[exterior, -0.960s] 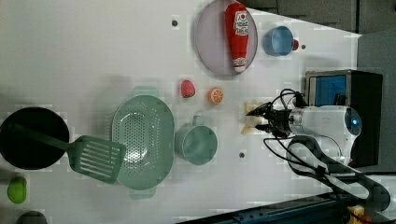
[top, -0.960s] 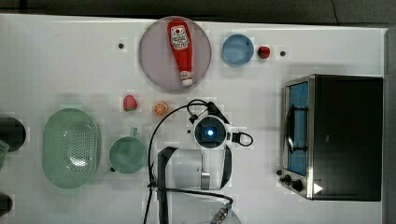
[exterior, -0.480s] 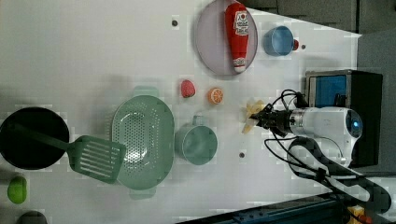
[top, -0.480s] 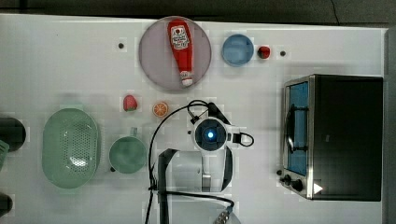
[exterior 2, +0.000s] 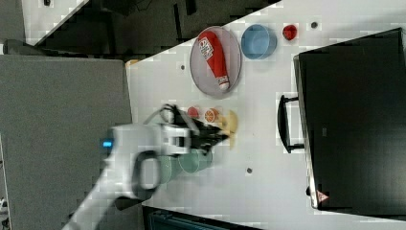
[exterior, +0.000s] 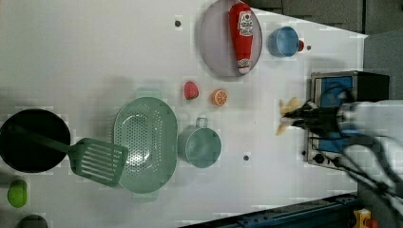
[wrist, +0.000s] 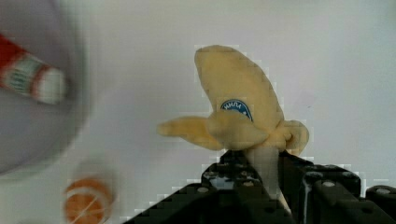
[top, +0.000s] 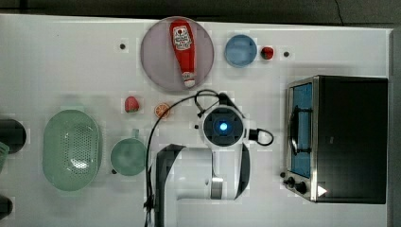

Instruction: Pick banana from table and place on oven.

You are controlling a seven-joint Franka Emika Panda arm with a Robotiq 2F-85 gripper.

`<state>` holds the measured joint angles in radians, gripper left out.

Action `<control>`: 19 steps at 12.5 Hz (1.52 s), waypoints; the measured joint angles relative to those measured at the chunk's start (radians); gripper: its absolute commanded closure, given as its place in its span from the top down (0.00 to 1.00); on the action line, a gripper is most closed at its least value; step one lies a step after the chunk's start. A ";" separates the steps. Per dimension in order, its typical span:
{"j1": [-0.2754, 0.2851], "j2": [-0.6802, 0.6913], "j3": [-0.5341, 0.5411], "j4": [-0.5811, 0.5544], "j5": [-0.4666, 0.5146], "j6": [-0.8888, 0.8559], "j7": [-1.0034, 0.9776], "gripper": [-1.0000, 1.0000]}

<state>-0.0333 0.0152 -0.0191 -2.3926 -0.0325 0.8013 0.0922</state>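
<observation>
Spanning every view is the white table (top: 56, 61), w/ the oven (top: 352, 137) at the top view's right, black top, glass door facing the arm. The white arm (top: 198, 175) reaches in from the top view's bottom edge. A green colander (exterior: 145, 142) sits beside a black pan (exterior: 28, 140) w/ a green spatula (exterior: 95, 159) across both. A grey plate (top: 161, 66) carries a red ketchup bottle (top: 182, 49); a green cup (exterior: 202, 147) & blue bowl (top: 240, 50) sit nearby. The gripper (wrist: 261, 175) has its jaws nearly closed, pinching the yellow banana (wrist: 243, 112), which hangs off the tabletop, between orange slice (exterior 2: 210, 115) & oven in the right view. Small red strawberry (top: 131, 104) is by the slice.
</observation>
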 measured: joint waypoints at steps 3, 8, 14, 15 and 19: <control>0.001 -0.215 0.003 0.174 0.029 -0.320 0.000 0.21; 0.010 -0.282 -0.012 0.524 0.008 -0.663 -0.003 0.21; 0.008 -0.090 -0.182 0.604 0.015 -0.621 -0.182 0.21; 0.005 -0.036 -0.235 0.604 -0.010 -0.591 -0.251 0.21; -0.022 0.170 -0.501 0.604 0.004 -0.426 -0.547 0.21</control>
<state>-0.0550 0.1852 -0.5205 -1.7881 -0.0287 0.3755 -0.4551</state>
